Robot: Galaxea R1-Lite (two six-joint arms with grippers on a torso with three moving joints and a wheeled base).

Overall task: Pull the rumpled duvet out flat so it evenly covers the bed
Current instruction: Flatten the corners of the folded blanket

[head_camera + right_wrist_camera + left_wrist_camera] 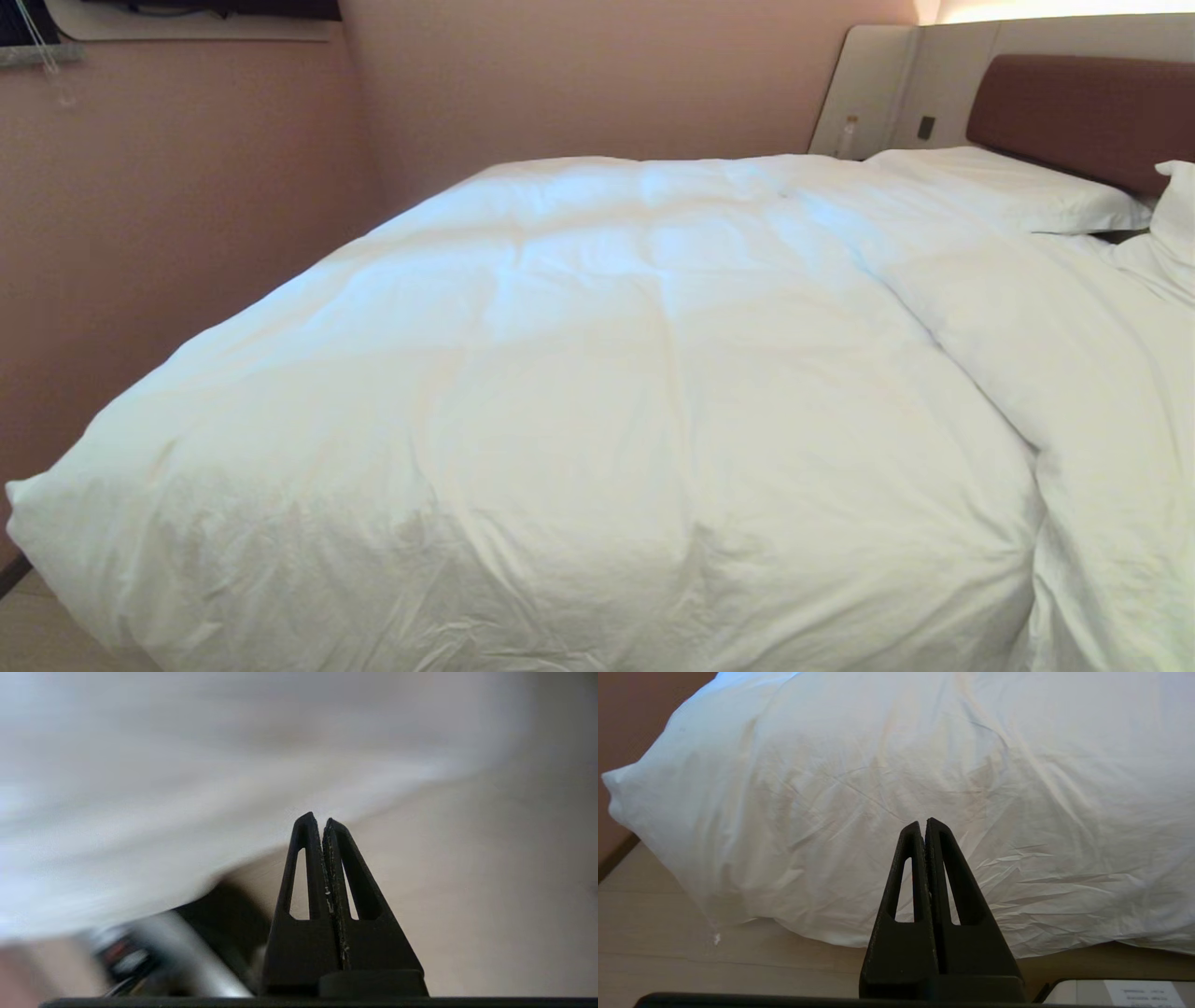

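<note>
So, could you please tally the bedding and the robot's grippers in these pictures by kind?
Duvet: 1
Pillows: 2, one lying flat by the headboard, one partly cut off at the edge
Grippers: 2, left gripper and right gripper, both shut and empty
Total: 5

The duvet (597, 392) is matt, creased white cloth; the headboard (1083, 112) smooth brown padding.

Your head view cuts off the duvet (579, 392) at six and three o'clock, the headboard (1083, 112) and a second pillow (1178, 201) clipped at three, the bed's mattress and base wholly hidden, your right wrist view smeared, dark shape at seven unreadable.
</note>
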